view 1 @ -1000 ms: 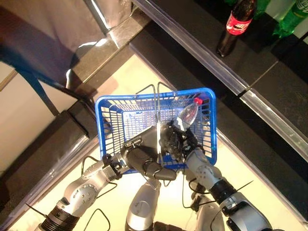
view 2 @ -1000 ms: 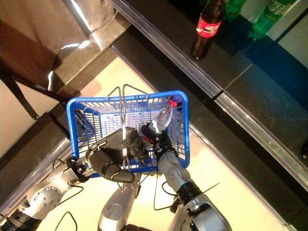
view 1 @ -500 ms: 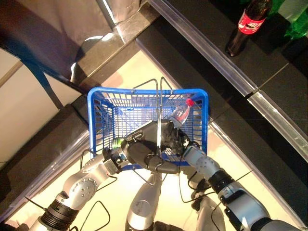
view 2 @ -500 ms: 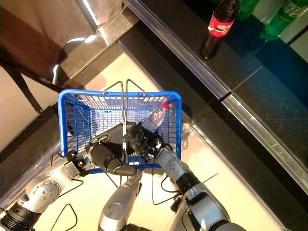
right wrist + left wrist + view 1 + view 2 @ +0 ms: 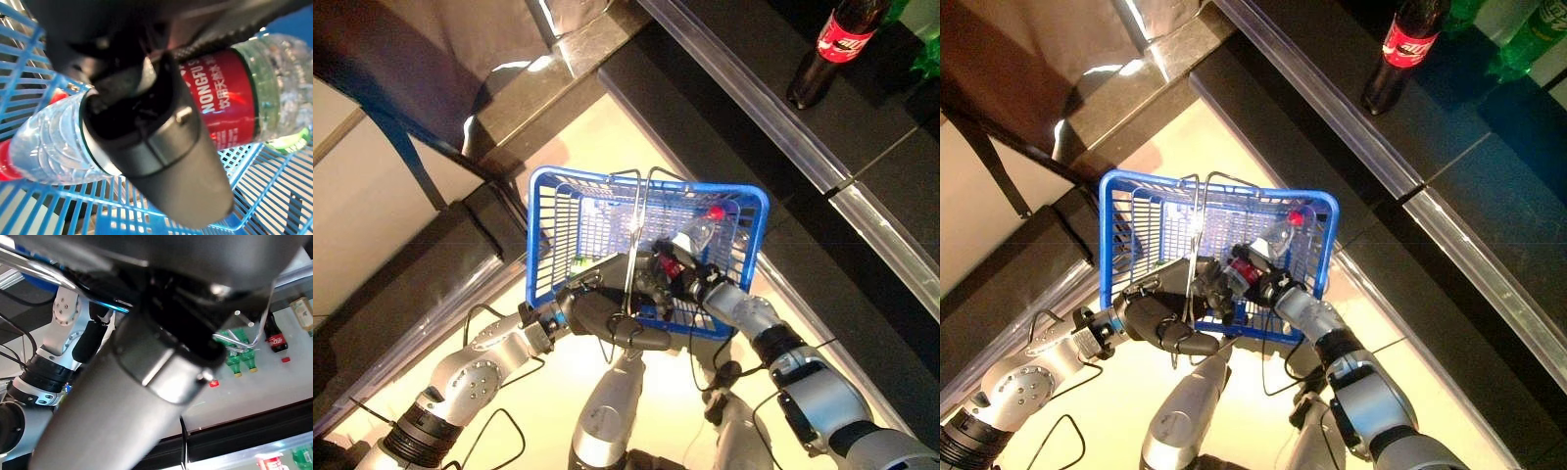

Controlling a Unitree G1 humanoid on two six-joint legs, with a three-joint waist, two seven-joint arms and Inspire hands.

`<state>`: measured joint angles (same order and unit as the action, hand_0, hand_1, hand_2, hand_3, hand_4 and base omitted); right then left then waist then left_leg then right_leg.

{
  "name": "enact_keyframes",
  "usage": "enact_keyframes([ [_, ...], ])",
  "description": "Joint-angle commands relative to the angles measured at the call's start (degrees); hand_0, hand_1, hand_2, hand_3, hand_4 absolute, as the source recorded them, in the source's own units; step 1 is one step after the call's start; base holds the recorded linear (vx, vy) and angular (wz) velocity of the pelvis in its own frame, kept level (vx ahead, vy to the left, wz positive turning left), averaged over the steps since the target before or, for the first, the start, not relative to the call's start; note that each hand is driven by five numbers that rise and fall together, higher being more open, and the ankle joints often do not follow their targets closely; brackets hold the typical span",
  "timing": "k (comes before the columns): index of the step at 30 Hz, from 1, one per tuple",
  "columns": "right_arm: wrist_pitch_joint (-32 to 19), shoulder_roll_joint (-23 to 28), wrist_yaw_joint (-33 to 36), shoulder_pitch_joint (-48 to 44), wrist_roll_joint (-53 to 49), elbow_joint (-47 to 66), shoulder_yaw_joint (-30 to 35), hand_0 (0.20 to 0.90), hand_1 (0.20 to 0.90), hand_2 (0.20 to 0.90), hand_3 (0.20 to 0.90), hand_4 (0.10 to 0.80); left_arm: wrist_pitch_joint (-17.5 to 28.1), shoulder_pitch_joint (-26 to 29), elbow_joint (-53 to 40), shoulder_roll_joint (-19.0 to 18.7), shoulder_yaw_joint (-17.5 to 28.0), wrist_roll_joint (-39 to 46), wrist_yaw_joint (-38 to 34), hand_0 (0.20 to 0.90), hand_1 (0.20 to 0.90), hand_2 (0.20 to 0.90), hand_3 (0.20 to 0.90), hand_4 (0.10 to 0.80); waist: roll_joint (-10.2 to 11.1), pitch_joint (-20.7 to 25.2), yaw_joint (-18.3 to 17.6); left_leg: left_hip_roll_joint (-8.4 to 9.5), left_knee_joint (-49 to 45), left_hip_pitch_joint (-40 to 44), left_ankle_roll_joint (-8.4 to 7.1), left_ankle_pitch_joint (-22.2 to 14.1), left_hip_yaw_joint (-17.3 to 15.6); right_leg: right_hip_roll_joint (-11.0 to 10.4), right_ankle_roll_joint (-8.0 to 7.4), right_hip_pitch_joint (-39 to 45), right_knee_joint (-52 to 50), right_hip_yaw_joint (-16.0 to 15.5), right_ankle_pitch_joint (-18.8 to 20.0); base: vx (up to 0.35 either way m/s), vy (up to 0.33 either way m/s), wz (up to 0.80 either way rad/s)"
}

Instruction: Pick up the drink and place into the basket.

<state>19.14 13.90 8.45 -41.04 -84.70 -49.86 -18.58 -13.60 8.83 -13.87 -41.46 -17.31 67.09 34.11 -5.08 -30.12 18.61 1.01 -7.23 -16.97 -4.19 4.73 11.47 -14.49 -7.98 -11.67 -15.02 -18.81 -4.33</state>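
The blue basket (image 5: 558, 245) hangs in front of me, held up by its thin wire handles (image 5: 634, 235). My left hand (image 5: 607, 313) is shut on the handles at the basket's near side. My right hand (image 5: 671, 279) reaches over the near rim into the basket and is shut on a clear water bottle (image 5: 693, 231) with a red cap and a red label. In the right wrist view the thumb (image 5: 161, 147) curls across the bottle (image 5: 244, 98) above the blue mesh. A green item (image 5: 578, 261) lies in the basket at the left.
A dark cola bottle (image 5: 827, 54) stands on the dark shelf (image 5: 881, 137) at the upper right, with green bottles (image 5: 1528, 34) beside it. A clear shelf rail (image 5: 754, 108) runs diagonally behind the basket. A dark ledge (image 5: 421, 264) lies at the left.
The right hand has moved lower into the basket with the bottle. The whole picture has shifted, so the camera has moved.
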Motion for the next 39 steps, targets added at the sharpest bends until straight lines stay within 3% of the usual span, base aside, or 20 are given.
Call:
enact_keyframes([
  [1,0.3,-2.0,-2.3,-3.2,-2.9,2.2,0.7,0.900,0.900,0.900,0.900,0.800,10.0,10.9,-21.0,7.5,4.2,14.1,11.1,0.300,0.300,0.300,0.200,0.100,0.5,3.4,-0.1,3.47,-3.9,-2.5,5.35,-1.2,-1.9,2.1,5.71,-0.3,2.7,-2.2,5.4,0.000,0.000,0.00],
  [11,-3.0,-1.1,-1.0,-1.8,0.6,4.6,0.8,0.900,0.900,0.900,0.900,0.800,10.5,11.4,-20.8,8.5,4.2,13.7,9.7,0.300,0.300,0.300,0.200,0.100,1.4,2.8,-0.8,3.00,-3.6,-2.3,5.30,-1.1,-2.7,2.4,5.51,-0.5,2.6,-1.9,5.6,0.000,0.000,0.00],
  [16,-5.7,-0.6,-1.8,0.9,1.6,11.4,0.1,0.900,0.900,0.900,0.900,0.800,11.2,10.3,-20.6,9.0,4.8,13.2,9.7,0.300,0.300,0.300,0.200,0.100,2.1,2.6,-1.4,2.73,-3.4,-2.3,5.28,-1.0,-3.2,2.7,5.41,-0.7,2.5,-1.5,5.6,0.000,0.000,0.00],
  [18,-8.9,-0.1,-1.8,6.0,3.7,22.3,-0.6,0.900,0.900,0.900,0.900,0.800,11.8,8.3,-20.6,9.4,5.8,12.4,10.0,0.300,0.300,0.300,0.200,0.100,2.8,2.3,-2.4,2.27,-3.4,-2.2,5.30,-1.0,-3.8,2.8,5.25,-0.9,2.3,-1.1,5.7,0.000,0.000,0.00],
  [26,-10.4,1.7,-2.3,17.1,11.4,42.2,-1.3,0.900,0.900,0.900,0.900,0.800,14.5,3.6,-20.0,9.3,7.2,10.9,10.8,0.300,0.300,0.300,0.200,0.100,4.5,2.2,-5.0,1.38,-2.5,-1.5,5.35,-0.8,-5.2,3.7,4.83,-0.9,2.9,0.1,6.0,-0.007,-0.005,-0.04],
  [35,-10.1,10.1,-7.9,31.8,18.2,63.2,2.7,0.900,0.900,0.900,0.900,0.800,18.4,-3.2,-18.6,8.4,10.5,11.2,13.0,0.300,0.300,0.300,0.200,0.100,5.8,2.9,-8.5,0.01,-1.3,0.1,5.05,-0.5,-7.1,4.7,4.31,-0.2,4.0,2.1,6.4,-0.006,0.006,-0.09],
  [39,-11.7,15.1,-13.8,39.6,21.0,73.0,7.4,0.900,0.900,0.900,0.900,0.800,20.8,-7.7,-18.2,6.9,13.2,13.2,13.1,0.300,0.300,0.300,0.200,0.100,6.5,3.9,-10.8,-1.05,-0.1,1.7,4.81,-0.4,-8.6,5.3,4.27,0.6,5.1,3.8,6.5,-0.008,0.014,-0.15],
])
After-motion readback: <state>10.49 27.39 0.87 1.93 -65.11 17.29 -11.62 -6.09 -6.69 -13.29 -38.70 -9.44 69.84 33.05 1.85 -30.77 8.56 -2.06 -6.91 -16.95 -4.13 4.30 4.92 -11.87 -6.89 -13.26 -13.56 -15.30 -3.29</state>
